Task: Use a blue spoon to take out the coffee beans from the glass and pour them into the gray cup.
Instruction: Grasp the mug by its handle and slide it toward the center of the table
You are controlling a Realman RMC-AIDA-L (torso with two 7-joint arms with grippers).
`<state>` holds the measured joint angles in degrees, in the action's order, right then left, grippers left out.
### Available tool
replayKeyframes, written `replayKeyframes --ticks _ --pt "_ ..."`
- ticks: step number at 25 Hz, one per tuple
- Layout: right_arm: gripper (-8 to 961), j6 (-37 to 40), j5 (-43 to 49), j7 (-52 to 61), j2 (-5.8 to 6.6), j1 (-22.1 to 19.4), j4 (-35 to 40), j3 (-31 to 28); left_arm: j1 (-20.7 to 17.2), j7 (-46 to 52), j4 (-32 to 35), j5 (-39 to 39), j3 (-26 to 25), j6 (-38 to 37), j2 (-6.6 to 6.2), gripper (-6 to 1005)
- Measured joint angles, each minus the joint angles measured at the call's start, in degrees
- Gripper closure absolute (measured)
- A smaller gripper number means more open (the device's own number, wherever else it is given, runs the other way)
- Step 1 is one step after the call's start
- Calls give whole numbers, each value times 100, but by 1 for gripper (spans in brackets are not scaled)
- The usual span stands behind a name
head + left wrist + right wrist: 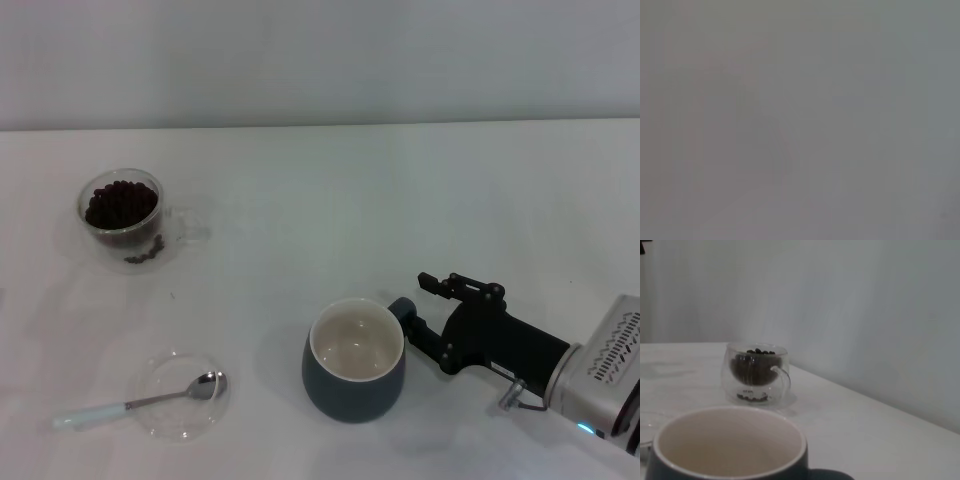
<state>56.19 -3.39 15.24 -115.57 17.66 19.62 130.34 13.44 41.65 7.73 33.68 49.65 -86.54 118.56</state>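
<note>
The glass (122, 218) holds the coffee beans (121, 205) at the far left of the white table; a few beans lie at its base. The blue spoon (140, 403) lies with its bowl in a shallow clear dish (182, 396) at the front left. The gray cup (354, 360) stands at the front middle with a cream inside and nothing in it, its handle (401, 307) pointing right. My right gripper (420, 304) is right at that handle, jaws apart. The right wrist view shows the cup's rim (730, 440) close up and the glass (756, 374) with beans (755, 365) behind it. My left gripper is out of view.
The table's far edge (320, 128) meets a pale wall. The left wrist view shows only a flat grey blur. The edge of the clear dish (645, 427) shows faintly in the right wrist view.
</note>
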Motion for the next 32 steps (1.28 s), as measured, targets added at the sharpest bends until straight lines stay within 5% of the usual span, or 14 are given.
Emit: replayKeyframes --ticks 32 --pt "443 892 45 -172 62 -177 -640 -46 -51 -338 -18 -248 0 -4 28 361"
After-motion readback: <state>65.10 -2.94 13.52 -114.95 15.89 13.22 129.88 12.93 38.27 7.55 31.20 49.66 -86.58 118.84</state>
